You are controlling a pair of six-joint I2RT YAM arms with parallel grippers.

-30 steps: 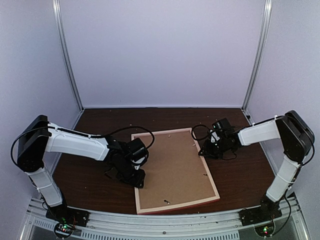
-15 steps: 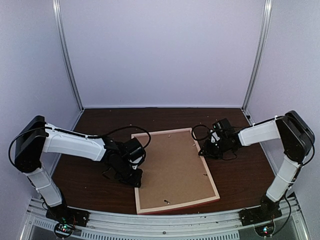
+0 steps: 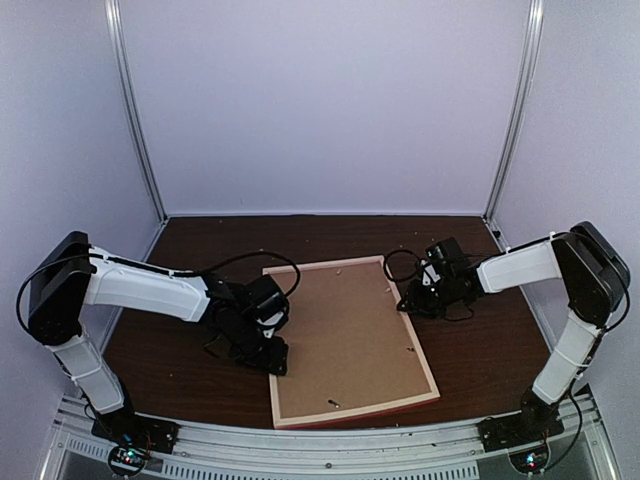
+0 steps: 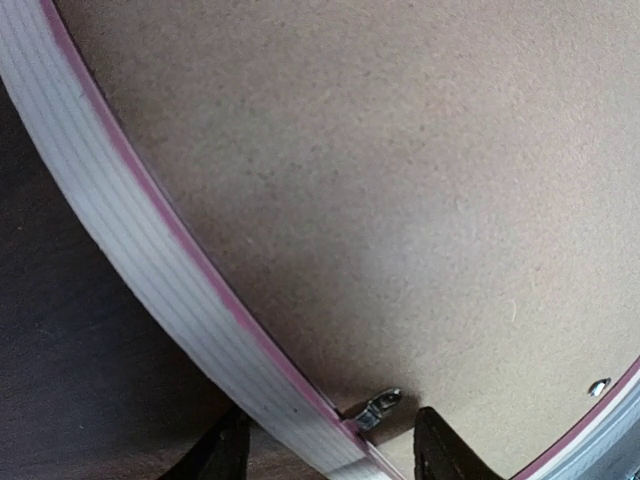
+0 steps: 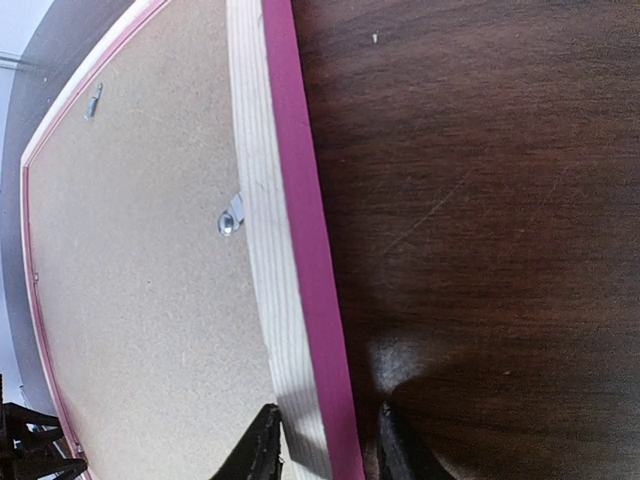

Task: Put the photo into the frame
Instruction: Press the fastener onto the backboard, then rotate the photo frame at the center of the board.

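Note:
The frame (image 3: 350, 413) lies face down on the dark table, pale wood back up, with the brown backing board (image 3: 350, 330) set inside it. The photo is not in view. My left gripper (image 3: 274, 358) is open and straddles the frame's left bar (image 4: 130, 240), one finger outside it and one over the board (image 4: 380, 170), next to a small metal tab (image 4: 375, 408). My right gripper (image 3: 408, 303) is partly open across the frame's right bar (image 5: 285, 220), a finger on each side. In the wrist views, the left gripper (image 4: 330, 455) and the right gripper (image 5: 328, 445) sit at the bottom edge.
More metal tabs sit along the frame's inner edge, one near the right bar (image 5: 230, 218). Dark wooden table (image 3: 200, 250) lies all around, with white walls behind and at both sides. The metal rail (image 3: 330, 440) runs along the near edge.
The left gripper has opened wider. The right arm and the frame have not moved.

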